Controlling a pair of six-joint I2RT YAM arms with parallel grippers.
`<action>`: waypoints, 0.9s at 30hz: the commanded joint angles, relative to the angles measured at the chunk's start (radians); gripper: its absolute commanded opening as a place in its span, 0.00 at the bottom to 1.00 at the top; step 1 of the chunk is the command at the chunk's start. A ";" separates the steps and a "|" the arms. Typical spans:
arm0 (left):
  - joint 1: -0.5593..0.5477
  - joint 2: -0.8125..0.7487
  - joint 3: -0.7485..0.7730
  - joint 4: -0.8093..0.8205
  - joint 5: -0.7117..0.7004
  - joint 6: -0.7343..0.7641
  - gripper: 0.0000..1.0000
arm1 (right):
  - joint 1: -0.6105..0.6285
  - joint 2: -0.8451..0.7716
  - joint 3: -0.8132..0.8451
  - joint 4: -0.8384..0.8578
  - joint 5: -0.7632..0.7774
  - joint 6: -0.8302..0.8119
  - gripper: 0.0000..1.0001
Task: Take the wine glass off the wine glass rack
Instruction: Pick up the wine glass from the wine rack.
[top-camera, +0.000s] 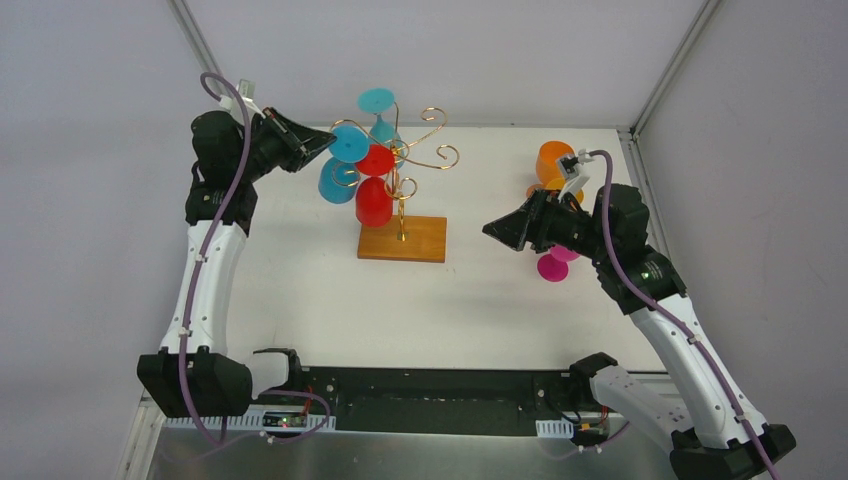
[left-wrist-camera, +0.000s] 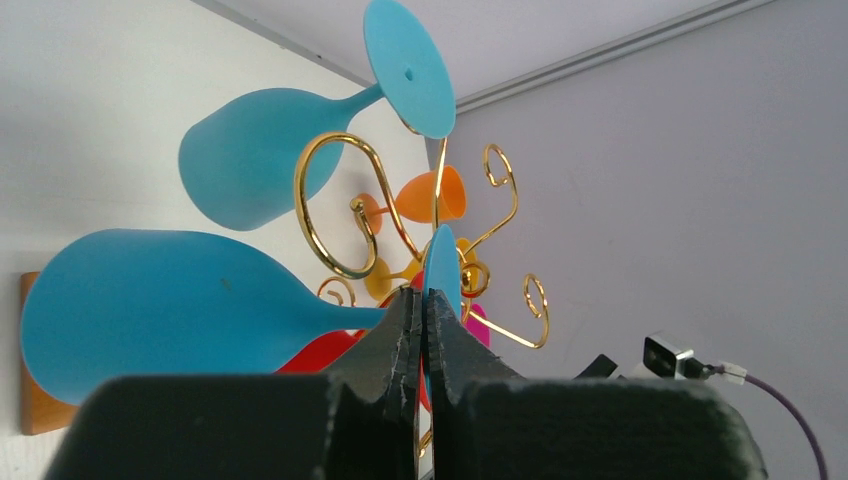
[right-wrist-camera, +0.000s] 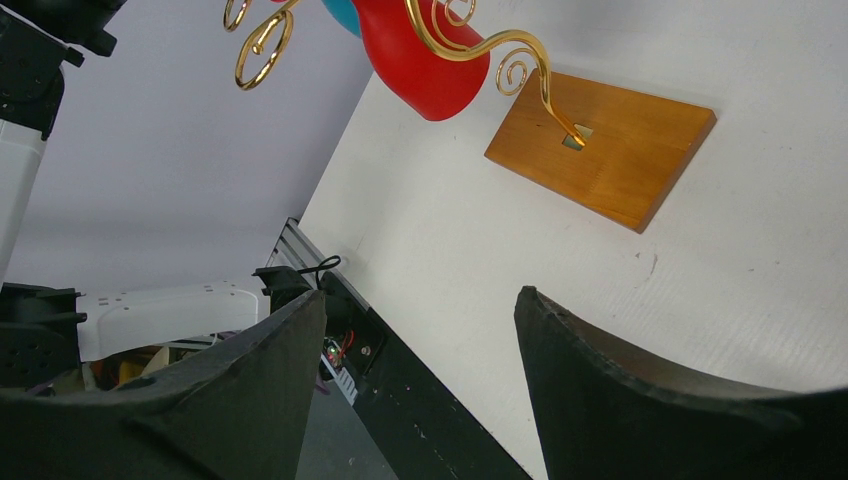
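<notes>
- Views differ a lot. The left wrist cam sits right behind the left gripper (left-wrist-camera: 422, 300). It shows the fingers pressed nearly together on the thin round foot of the blue wine glass (left-wrist-camera: 170, 310), with the foot edge-on between them. The top cam only shows that gripper up against the foot, so the pinch itself is hard to read from there.
- Right wrist cam: the right gripper (right-wrist-camera: 420, 300) has its fingers spread wide with nothing between them. Past them you see the white table (right-wrist-camera: 480, 250), the wooden base (right-wrist-camera: 600, 145) and the bowl of a red glass (right-wrist-camera: 425, 60). The top cam puts this gripper off to the right of the stand, well apart from it.
- Only the top cam gets the whole wine glass rack (top-camera: 415, 160): gold curly wire arms on a stem, standing mid-table.
- Count: three glasses hang on the rack, two blue and one red. The second blue glass (left-wrist-camera: 250, 155) hangs higher up.
- Off the rack, an orange glass (top-camera: 553, 160) and a pink glass (top-camera: 552, 267) sit by the right arm, partly hidden behind it.
- The gripped glass is solid opaque sky blue, with a big rounded bowl, a short stem and a flat disc foot. It hangs from a scroll arm on the rack's left side, nearest the left arm.
</notes>
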 joint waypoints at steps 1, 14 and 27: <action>0.002 -0.086 -0.003 -0.052 -0.061 0.098 0.00 | 0.007 -0.019 0.010 0.050 -0.016 0.010 0.72; 0.004 -0.273 -0.015 -0.212 -0.181 0.217 0.00 | 0.014 -0.007 0.008 0.055 -0.013 0.015 0.72; 0.005 -0.414 -0.019 -0.403 -0.099 0.262 0.00 | 0.016 0.009 0.051 -0.015 -0.002 -0.013 0.73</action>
